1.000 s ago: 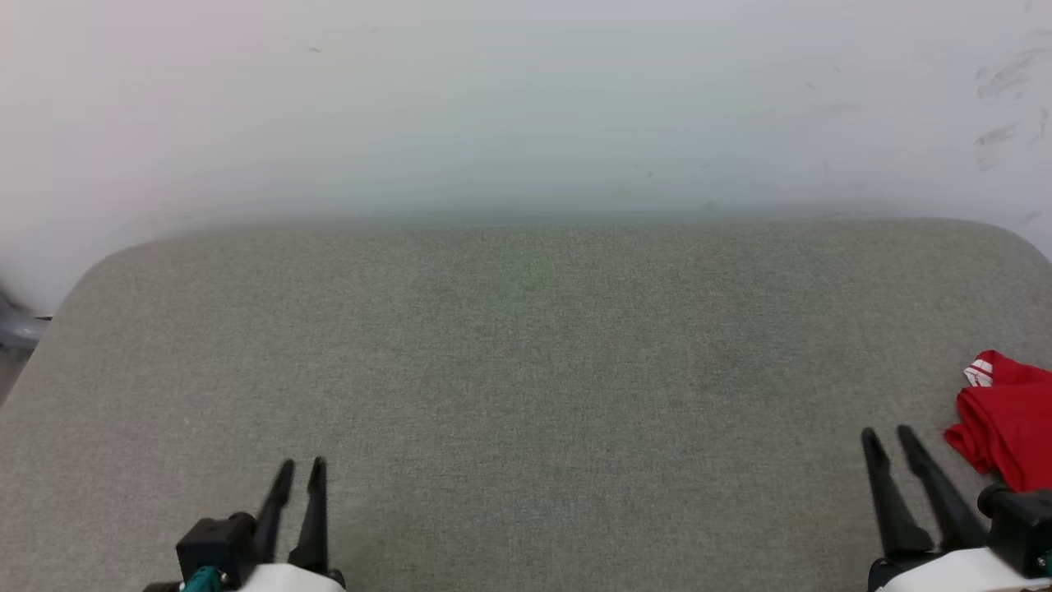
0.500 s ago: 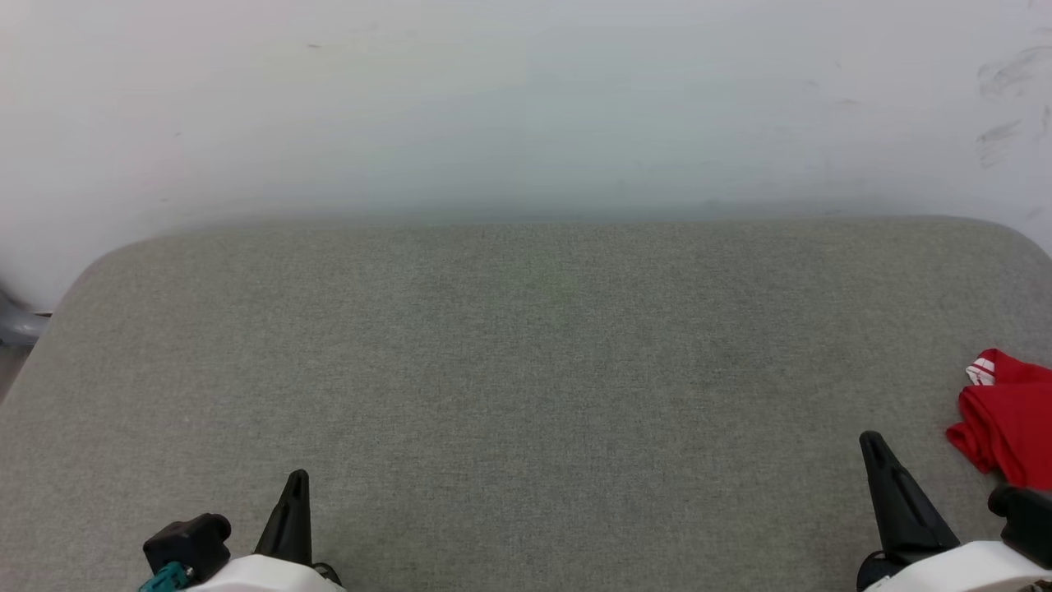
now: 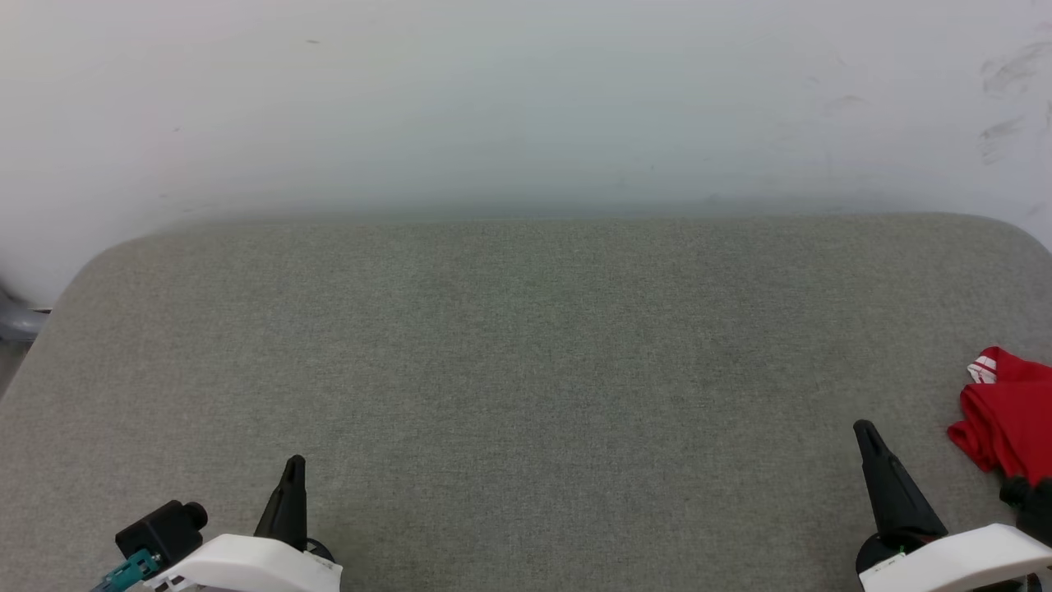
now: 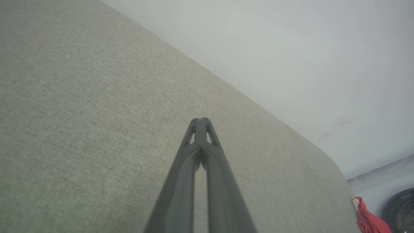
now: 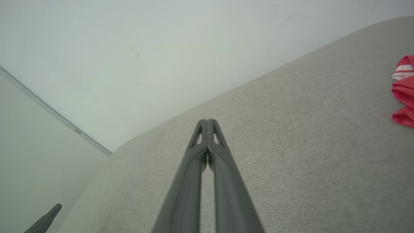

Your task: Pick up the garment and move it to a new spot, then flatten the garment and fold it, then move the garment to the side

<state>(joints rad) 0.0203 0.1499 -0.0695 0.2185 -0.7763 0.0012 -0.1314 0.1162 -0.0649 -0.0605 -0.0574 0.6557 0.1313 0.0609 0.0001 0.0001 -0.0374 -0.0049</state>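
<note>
White wall [image 3: 526, 99] at the back, scuffed at the right. Grey fabric-covered surface [image 3: 526, 370] with rounded far corners takes up most of the head view. Garment [image 3: 1009, 415] is bunched in a red heap with a red-and-white striped band on top. It lies at the surface's far right and is cut by the frame edge, so its full shape can't be told. Right gripper [image 3: 865, 436] low right, fingers pressed together, holding nothing, near the garment but not touching it. Left gripper [image 3: 293, 473] low left, fingers pressed together too, empty, well apart from the garment. Both point toward the wall.
</note>
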